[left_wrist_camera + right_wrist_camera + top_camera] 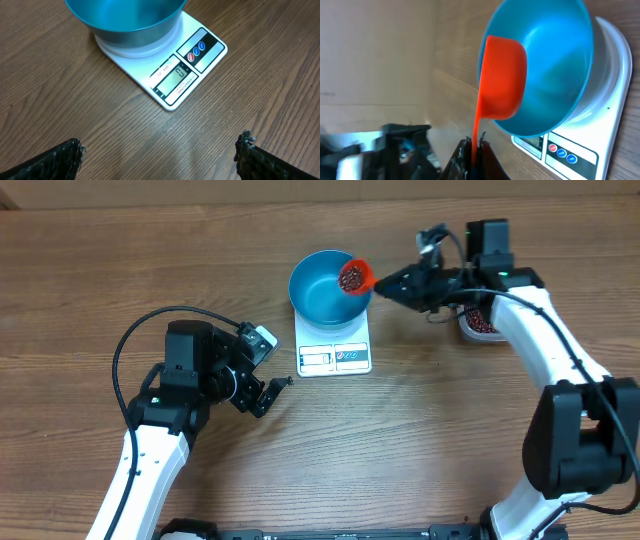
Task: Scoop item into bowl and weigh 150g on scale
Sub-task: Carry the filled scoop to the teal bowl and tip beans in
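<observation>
The blue bowl (pixel 322 290) stands on the white scale (pixel 335 358) at the table's back middle. My right gripper (pixel 388 282) is shut on the thin handle of an orange scoop (pixel 356 277). The scoop hangs tilted over the bowl's right rim with dark red beans (pixel 351 276) in it. In the right wrist view the scoop (pixel 502 80) covers part of the bowl (pixel 555 60), and the gripper (pixel 476 145) pinches the handle. My left gripper (pixel 266 386) rests open left of the scale. Its view shows the bowl (pixel 125 20), the scale's display (pixel 177 79) and bare wood between its fingertips (pixel 67 155).
A clear tub (pixel 480 326) with more beans sits at the back right, partly under the right arm. The left arm's cable (pixel 150 325) loops over the table on the left.
</observation>
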Controlling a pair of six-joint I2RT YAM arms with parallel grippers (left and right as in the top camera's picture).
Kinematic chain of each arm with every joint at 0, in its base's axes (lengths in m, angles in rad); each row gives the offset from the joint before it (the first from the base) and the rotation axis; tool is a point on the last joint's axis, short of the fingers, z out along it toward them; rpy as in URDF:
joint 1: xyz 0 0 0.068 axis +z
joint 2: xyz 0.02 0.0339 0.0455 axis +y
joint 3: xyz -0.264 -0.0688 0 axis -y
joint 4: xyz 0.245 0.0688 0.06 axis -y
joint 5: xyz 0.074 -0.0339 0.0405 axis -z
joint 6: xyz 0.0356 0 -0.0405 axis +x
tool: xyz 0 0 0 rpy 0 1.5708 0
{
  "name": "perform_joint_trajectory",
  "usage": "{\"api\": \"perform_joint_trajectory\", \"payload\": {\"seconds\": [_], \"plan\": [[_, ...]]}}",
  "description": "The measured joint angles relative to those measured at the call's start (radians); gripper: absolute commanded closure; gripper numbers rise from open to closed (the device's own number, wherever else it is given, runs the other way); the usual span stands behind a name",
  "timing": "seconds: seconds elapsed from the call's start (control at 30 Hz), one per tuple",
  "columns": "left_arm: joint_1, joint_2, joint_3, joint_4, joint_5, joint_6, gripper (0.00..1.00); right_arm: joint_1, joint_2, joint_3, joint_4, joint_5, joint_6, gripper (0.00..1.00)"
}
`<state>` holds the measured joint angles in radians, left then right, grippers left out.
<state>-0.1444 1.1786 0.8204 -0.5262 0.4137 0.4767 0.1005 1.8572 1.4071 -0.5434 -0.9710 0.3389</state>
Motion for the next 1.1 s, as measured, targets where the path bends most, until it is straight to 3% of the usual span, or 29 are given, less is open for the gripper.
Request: {"api": "perform_joint_trajectory", "payload": {"seconds": [0.33, 0.6, 0.93, 1.1], "plan": [[0.000, 0.000, 0.000, 0.000, 0.000, 0.000, 0.00, 0.189, 0.002, 0.112, -0.126, 0.422, 0.011, 0.96], [0.000, 0.000, 0.000, 0.000, 0.000, 0.000, 0.00, 0.340, 0.002, 0.250, -0.272, 0.845, -0.111, 0.96], [0.000, 0.000, 0.000, 0.000, 0.000, 0.000, 0.00, 0.538, 0.003, 0.259, -0.288, 1.332, -0.213, 0.96], [0.000, 0.000, 0.000, 0.000, 0.000, 0.000, 0.00, 0.576, 0.003, 0.259, -0.288, 1.445, -0.241, 0.96]]}}
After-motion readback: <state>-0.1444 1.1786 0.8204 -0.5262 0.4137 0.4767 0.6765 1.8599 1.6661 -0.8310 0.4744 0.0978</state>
